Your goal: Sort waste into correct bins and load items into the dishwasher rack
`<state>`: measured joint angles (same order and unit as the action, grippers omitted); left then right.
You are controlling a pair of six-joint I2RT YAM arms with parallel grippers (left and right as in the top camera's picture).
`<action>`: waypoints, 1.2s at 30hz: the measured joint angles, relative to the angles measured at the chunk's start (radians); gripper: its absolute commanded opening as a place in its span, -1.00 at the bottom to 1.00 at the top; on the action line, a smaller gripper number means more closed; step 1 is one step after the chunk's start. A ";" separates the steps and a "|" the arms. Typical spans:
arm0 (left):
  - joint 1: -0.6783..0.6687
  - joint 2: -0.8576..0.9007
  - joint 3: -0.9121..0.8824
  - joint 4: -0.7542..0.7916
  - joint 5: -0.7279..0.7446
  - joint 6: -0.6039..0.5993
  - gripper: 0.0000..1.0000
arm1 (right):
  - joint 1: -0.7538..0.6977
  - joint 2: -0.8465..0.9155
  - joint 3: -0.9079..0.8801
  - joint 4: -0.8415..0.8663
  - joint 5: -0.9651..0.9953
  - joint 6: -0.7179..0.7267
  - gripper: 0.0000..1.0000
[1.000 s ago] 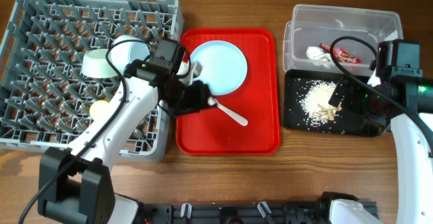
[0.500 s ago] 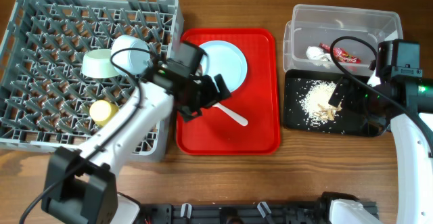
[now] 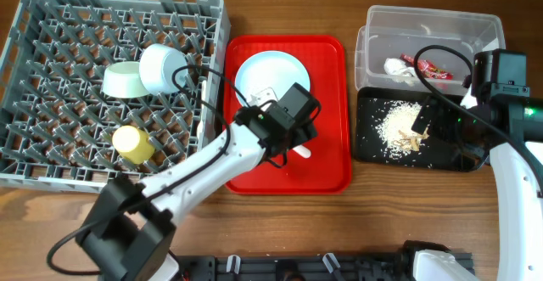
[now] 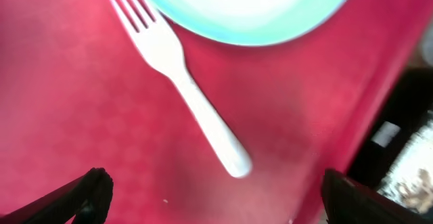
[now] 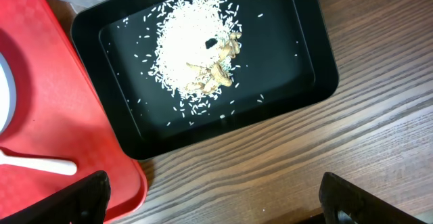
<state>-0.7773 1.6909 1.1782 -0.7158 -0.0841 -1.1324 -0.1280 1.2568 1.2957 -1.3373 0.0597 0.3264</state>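
Left gripper [image 4: 215,193], jaws spread, is hovering over the fork [image 4: 183,82] on the red tray [image 4: 67,116] beside the plate [image 4: 250,7] (right gripper [image 5: 216,197], also spread, is hanging over the black tray [image 5: 284,61]), likely needing to drop and pinch its handle for the rack [image 3: 59,137]

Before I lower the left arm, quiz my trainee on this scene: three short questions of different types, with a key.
1. True or false: the white plastic fork lies on the red serving tray, beside the pale blue round plate.
2. How many dishes sit in the large grey plastic lattice rack? A) none B) three C) six
3. Fill in: the left gripper hovers over the fork with its jaws ____.
Key: 1 true; 2 B; 3 open.
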 measured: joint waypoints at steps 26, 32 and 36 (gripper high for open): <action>0.059 0.232 0.065 -0.013 0.043 -0.011 0.89 | 0.000 0.000 0.000 0.000 -0.019 -0.016 1.00; 0.058 0.251 0.067 -0.017 0.035 -0.011 0.80 | 0.000 0.000 0.000 -0.001 -0.019 -0.019 0.99; 0.058 0.256 0.071 -0.032 0.028 -0.015 0.41 | 0.000 0.000 0.000 -0.002 -0.019 -0.019 0.99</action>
<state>-0.7197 1.9472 1.2495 -0.7479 -0.0559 -1.1477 -0.1280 1.2568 1.2957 -1.3388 0.0406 0.3077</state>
